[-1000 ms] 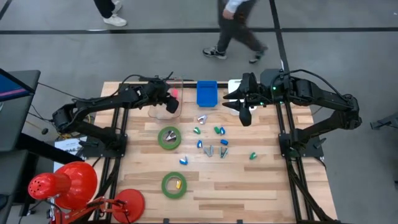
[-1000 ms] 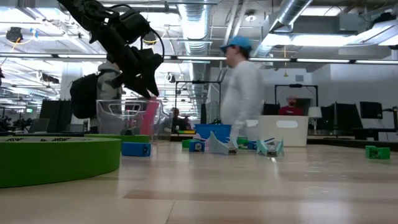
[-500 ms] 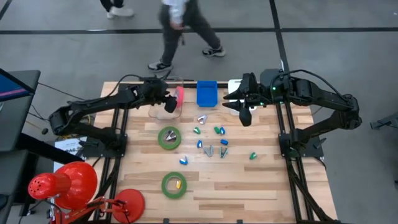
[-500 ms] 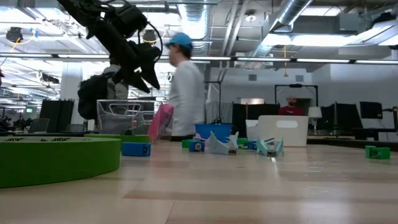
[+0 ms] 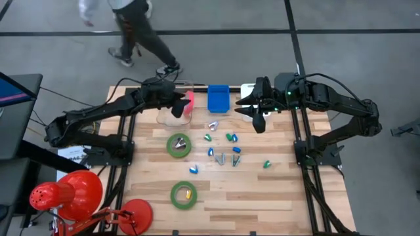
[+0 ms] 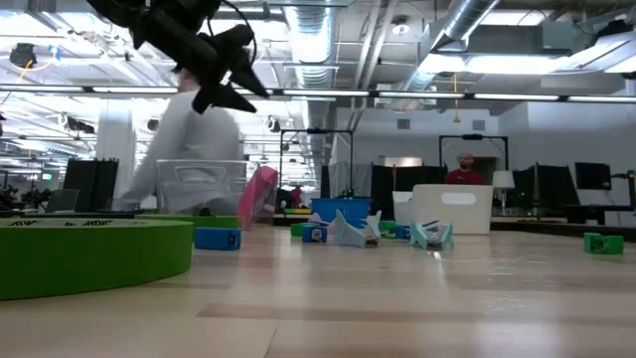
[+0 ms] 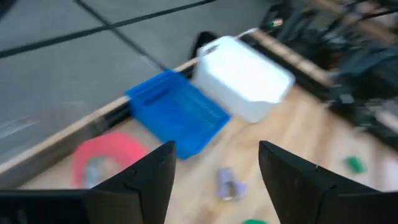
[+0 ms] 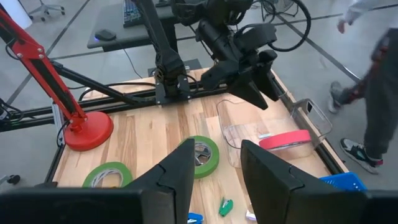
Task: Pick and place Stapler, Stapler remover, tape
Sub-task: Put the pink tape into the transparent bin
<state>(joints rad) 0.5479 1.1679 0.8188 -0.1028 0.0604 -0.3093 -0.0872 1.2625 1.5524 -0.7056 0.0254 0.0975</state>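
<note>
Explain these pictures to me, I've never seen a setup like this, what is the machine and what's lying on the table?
Two dark robot arms work at a wooden table. One camera looks straight down, one sits at table height, one rides on each wrist. The left gripper hangs open and empty above a clear bin where the pink tape roll leans. The right gripper waits beside a white box, holding nothing. Two green tape rolls, a blue basket and small coloured office items lie on the wood.

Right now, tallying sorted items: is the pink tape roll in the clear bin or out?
In. The pink tape roll leans inside the clear bin.
</note>
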